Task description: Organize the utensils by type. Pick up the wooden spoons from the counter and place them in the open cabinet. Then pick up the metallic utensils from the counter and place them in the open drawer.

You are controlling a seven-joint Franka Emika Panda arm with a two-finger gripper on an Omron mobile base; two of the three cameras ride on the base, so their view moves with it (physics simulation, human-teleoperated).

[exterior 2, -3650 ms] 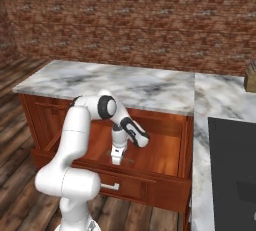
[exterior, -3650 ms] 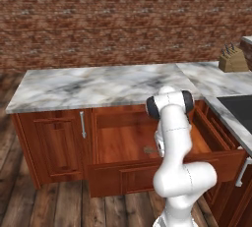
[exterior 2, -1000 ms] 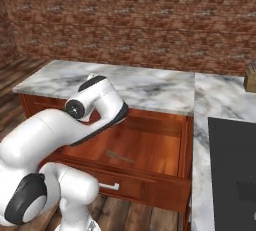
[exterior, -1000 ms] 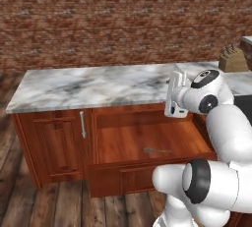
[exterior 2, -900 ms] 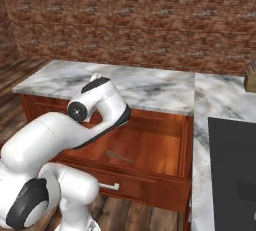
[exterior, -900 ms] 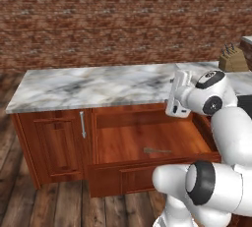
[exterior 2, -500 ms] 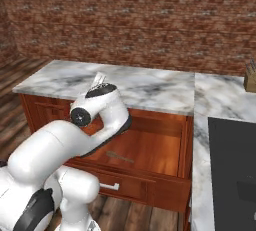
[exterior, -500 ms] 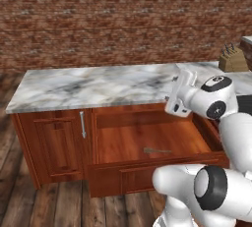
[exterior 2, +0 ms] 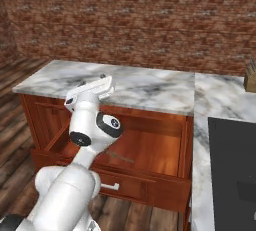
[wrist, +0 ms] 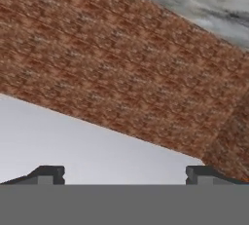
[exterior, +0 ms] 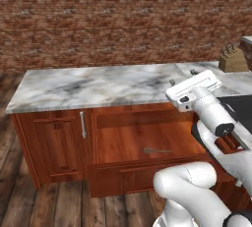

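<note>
The open drawer (exterior: 142,172) (exterior 2: 145,185) stands pulled out under the marble counter (exterior: 98,86) (exterior 2: 150,87). On its floor lies a small dark spoon with a thin handle (exterior: 157,150) (exterior 2: 120,156), the metallic utensil. My gripper (exterior: 182,76) (exterior 2: 93,79) is raised above the counter's front edge, well above the drawer, and points up toward the brick wall. In the hand view the gripper (wrist: 125,175) is open, with nothing between its fingertips (wrist: 48,173). The wooden spoons and the open cabinet are out of view.
A closed cabinet door with a silver bar handle (exterior: 82,124) sits left of the drawer. A knife block (exterior: 232,60) (exterior 2: 250,77) stands on the counter's right wing beside a black cooktop (exterior 2: 232,160). The brick wall (exterior: 123,19) backs the counter.
The arm has risen out of the drawer, where the gripper hung over the spoon. The hand has swung up over the counter edge and turned toward the wall. The jaws stayed open.
</note>
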